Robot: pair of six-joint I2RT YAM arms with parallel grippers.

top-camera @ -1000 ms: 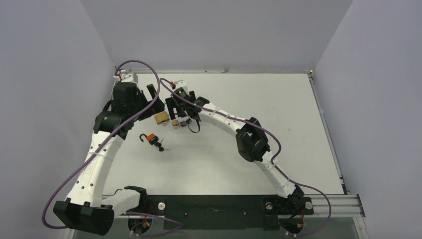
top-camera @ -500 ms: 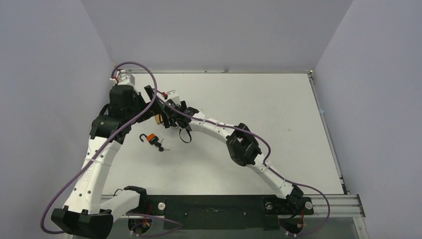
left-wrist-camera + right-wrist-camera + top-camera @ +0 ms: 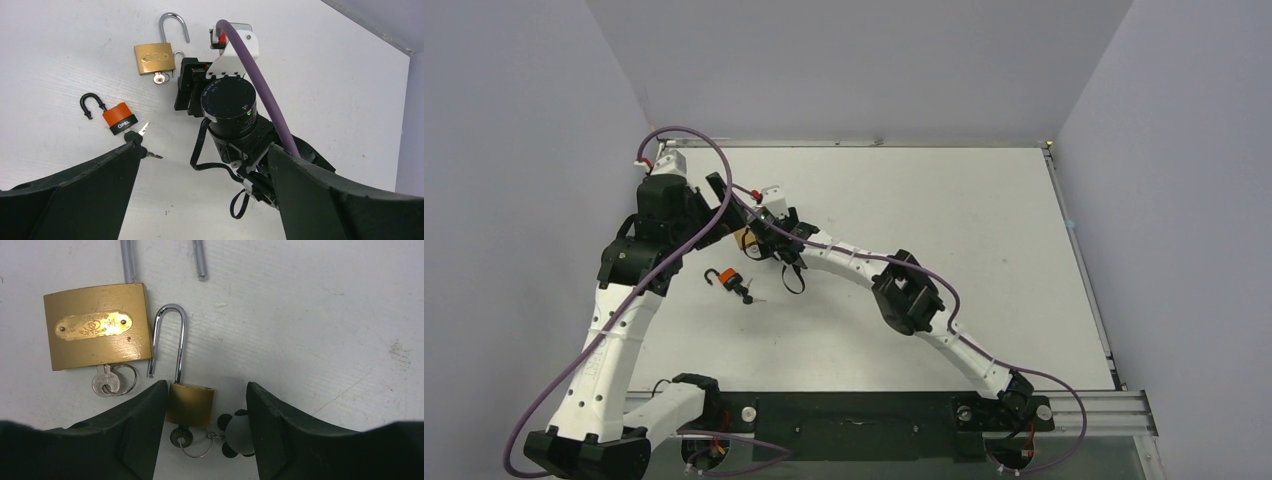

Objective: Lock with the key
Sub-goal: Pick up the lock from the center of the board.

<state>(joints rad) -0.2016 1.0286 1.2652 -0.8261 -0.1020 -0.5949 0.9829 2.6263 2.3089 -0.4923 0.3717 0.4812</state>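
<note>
White table (image 3: 984,230), all items in its far-left part. Large brass padlock (image 3: 95,332) lies flat, steel shackle open, silver key (image 3: 105,382) with split ring in its keyway. Just to its right lies the small brass padlock (image 3: 191,405), chrome shackle swung open; the shackle's free end sits right at the large body's corner, contact cannot be told. A dark key (image 3: 180,436) is seated in the small padlock's keyway, and a wire ring joins it to a black-and-white panda charm (image 3: 235,437) lying beside it. Nearer and slightly left, well apart from the brass pair, lies an orange-and-black padlock (image 3: 120,116), black shackle open, with keys at its base. In the top view the right wrist and a purple cable (image 3: 255,70) cover the small padlock. Right arm (image 3: 904,290) reaches from the near-right base across to the far left, elbow raised mid-table, wrist pointing down. Right gripper (image 3: 206,395) straddles the small padlock's body: one black finger (image 3: 145,425) is at its edge, the other stands off with a visible gap, so nothing is clamped. Left arm (image 3: 624,300) is raised along the left side. Left gripper (image 3: 204,147) hangs above the locks and the right wrist, jaws spread wide, holding nothing.
</note>
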